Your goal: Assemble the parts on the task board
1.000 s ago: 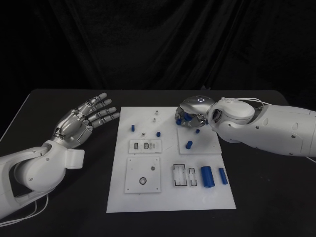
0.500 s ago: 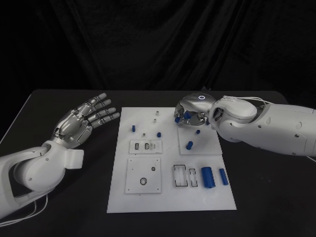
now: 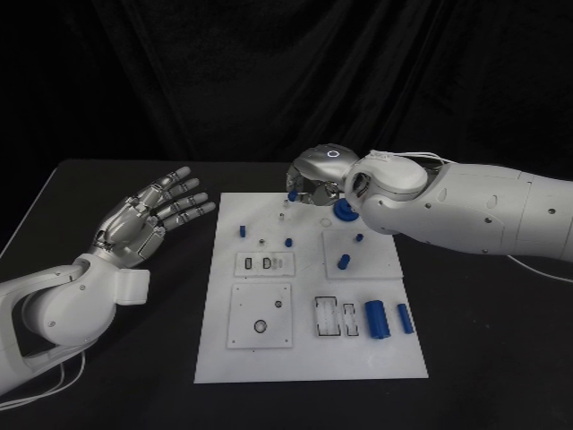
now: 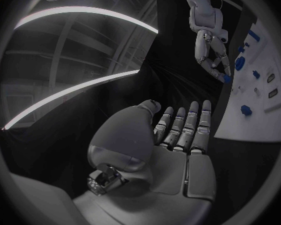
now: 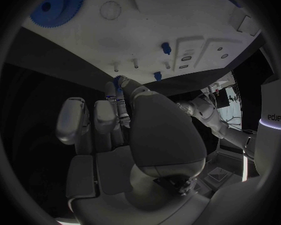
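Right hand (image 3: 315, 179) hangs over the 12 o'clock edge of the white task board (image 3: 300, 358), fingers drawn together and pointing down. The left wrist view shows a small blue part (image 4: 227, 78) nipped at its fingertips; the part is too small to tell which way its long axis runs.

What matters next is the pair of pale upright pegs (image 3: 283, 205) near that far edge. In the head view they stand close by, at about 7 o'clock from the hand. The right wrist view shows the fingertips just short of them, not touching. I judge that the part must come down along a peg's upright axis, so the hand needs a short shift toward 7 o'clock first.

A blue gear (image 3: 345, 211) lies flat on the board at about 5 o'clock from the hand, apart from it.

Left hand (image 3: 149, 218) rests off the board's 9 o'clock side, palm facing sideways, fingers spread, holding nothing, and is well farther from the pegs.
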